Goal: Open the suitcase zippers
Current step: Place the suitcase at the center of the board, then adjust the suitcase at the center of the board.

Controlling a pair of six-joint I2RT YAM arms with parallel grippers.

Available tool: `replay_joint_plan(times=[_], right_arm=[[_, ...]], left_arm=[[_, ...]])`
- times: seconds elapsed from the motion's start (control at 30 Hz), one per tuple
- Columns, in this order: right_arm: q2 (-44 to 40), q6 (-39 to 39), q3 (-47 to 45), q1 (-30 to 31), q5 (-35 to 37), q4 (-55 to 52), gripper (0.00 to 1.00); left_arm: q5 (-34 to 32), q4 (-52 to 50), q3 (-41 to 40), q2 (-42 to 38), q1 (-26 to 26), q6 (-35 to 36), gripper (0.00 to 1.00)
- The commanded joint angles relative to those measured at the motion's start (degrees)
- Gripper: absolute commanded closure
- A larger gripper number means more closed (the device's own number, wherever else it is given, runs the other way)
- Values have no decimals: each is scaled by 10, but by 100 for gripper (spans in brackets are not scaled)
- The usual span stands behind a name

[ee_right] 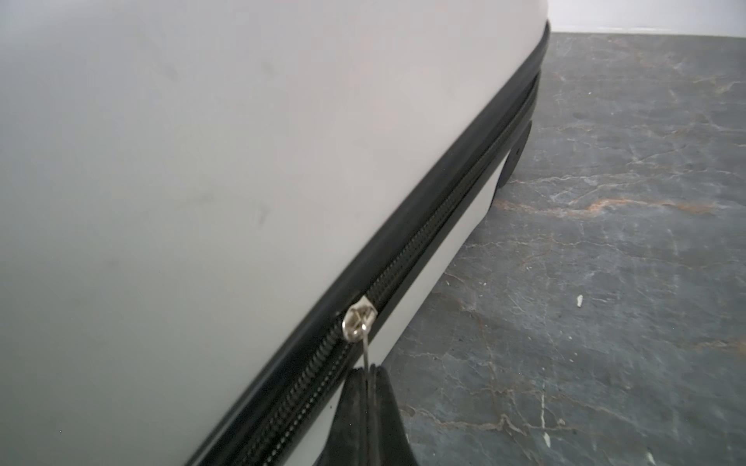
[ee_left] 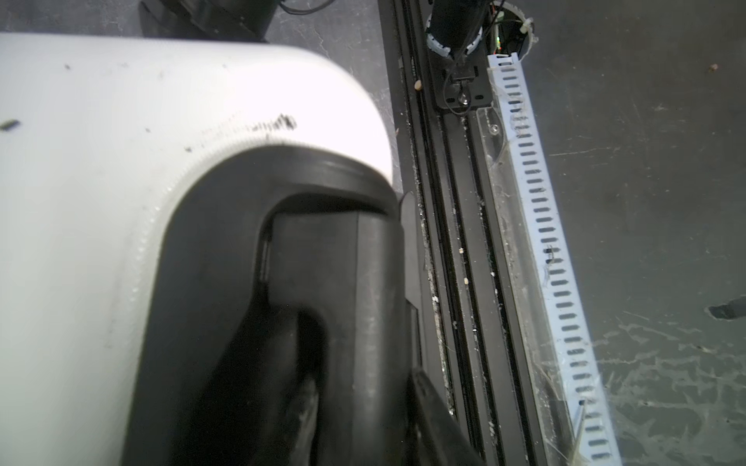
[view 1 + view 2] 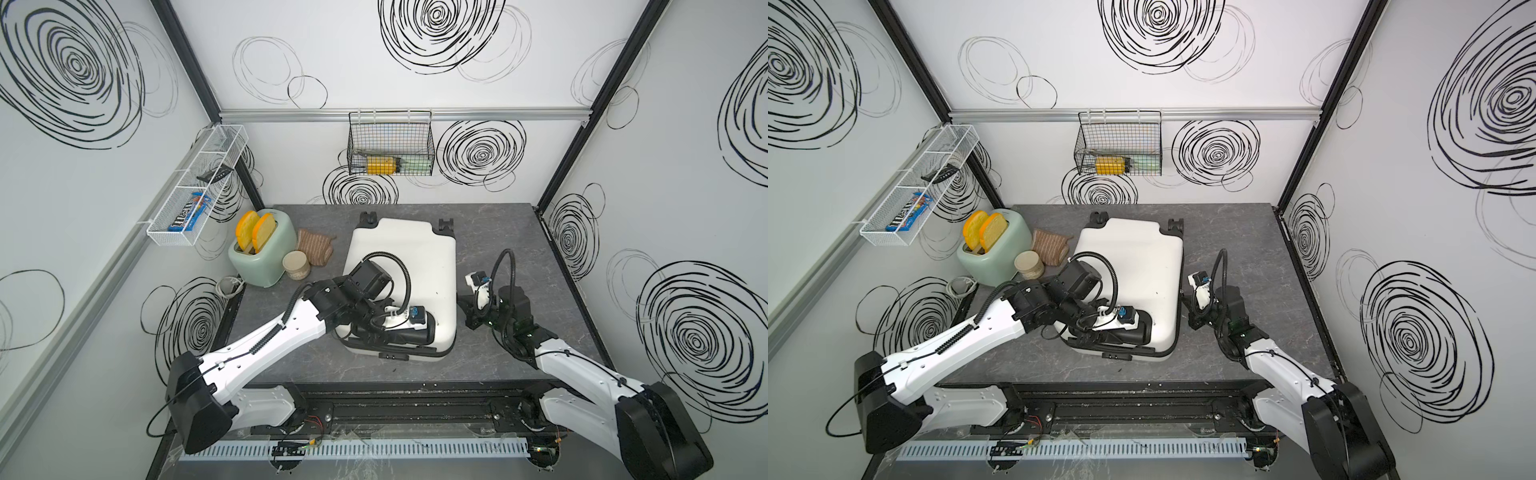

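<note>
The suitcase (image 3: pixel 403 257) lies flat in the middle of the grey table (image 3: pixel 519 232), its zippers (image 1: pixel 444 226) running along the side seam. The right gripper (image 1: pixel 369 375) is pinched on the silver pull (image 1: pixel 355 322) on the case's right side. The left gripper (image 2: pixel 363 383) straddles the black handle (image 2: pixel 363 282) at the near end, fingers apart, seemingly not clamping it.

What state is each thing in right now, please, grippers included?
suitcase, lying flat on the table, lid down.
zipper slider, partway along the side seam.
right gripper, shut on the zipper pull.
left gripper, jaws either side of the suitcase handle; grip unclear.
toaster, two slices standing up in its slots.
</note>
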Motion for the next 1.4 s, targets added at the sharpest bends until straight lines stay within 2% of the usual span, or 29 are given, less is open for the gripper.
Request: replay_joint_plan(times=[0.0, 0.17, 0.23, 0.3, 0.4, 0.53, 0.63, 0.8, 0.97, 1.07, 1.37], right_arm=[[-3, -20, 33, 6, -11, 59, 100], [-22, -25, -1, 22, -13, 79, 100], [-31, -24, -7, 26, -6, 78, 100], [-38, -25, -12, 28, -6, 80, 100], [-37, -27, -14, 33, -9, 81, 100], [-34, -32, -12, 47, -7, 81, 100], [-32, -36, -12, 63, -2, 83, 100], [-29, -37, -12, 89, 13, 83, 100], [-31, -32, -14, 120, 21, 101, 100], [-27, -28, -10, 152, 38, 107, 100], [-12, 11, -9, 277, 159, 162, 100]], left_arm=[[21, 80, -6, -37, 10, -18, 51], [61, 138, -26, -75, 62, -126, 28], [43, 176, -33, -96, 91, -207, 21], [-4, 209, -34, -115, 126, -290, 16], [-60, 219, -17, -123, 202, -396, 12], [-81, 167, 33, -81, 308, -505, 13], [-95, 132, 59, -30, 342, -541, 13], [-52, 112, 86, 47, 362, -571, 10], [-36, 120, 101, 90, 360, -569, 13], [-49, 118, 118, 119, 340, -554, 16], [-62, 124, 196, 242, 250, -536, 16]])
